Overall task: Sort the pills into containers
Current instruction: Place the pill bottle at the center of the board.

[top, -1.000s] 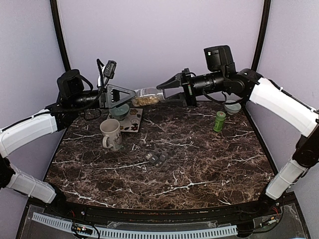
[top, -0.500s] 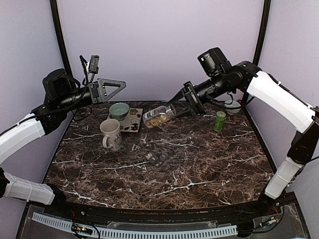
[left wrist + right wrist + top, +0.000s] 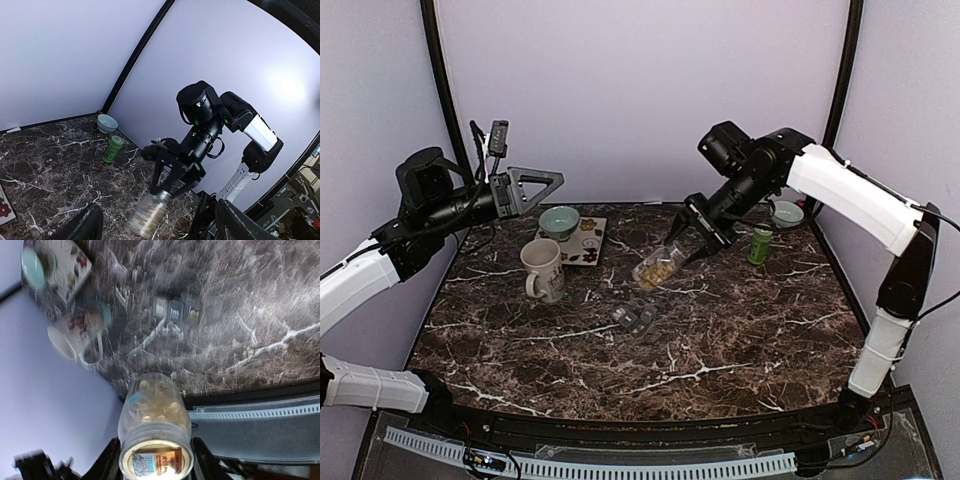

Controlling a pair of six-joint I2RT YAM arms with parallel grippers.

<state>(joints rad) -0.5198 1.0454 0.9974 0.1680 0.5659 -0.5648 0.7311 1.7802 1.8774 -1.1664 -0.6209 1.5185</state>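
Left gripper [image 3: 535, 187] has let go, jaws open. Right gripper [image 3: 682, 247], clamping the jar [image 3: 658, 267] of pills [image 3: 150, 412], dropped toward the containers [image 3: 635, 318]; setting it down on the table is next, probably.

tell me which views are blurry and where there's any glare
right wrist: motion blur smears the mug, the containers and the table, and only the held jar, close to the lens, is fairly crisp; left wrist: a bright glare patch sits on the wall at upper right; top external: sharp and evenly lit, with no glare.
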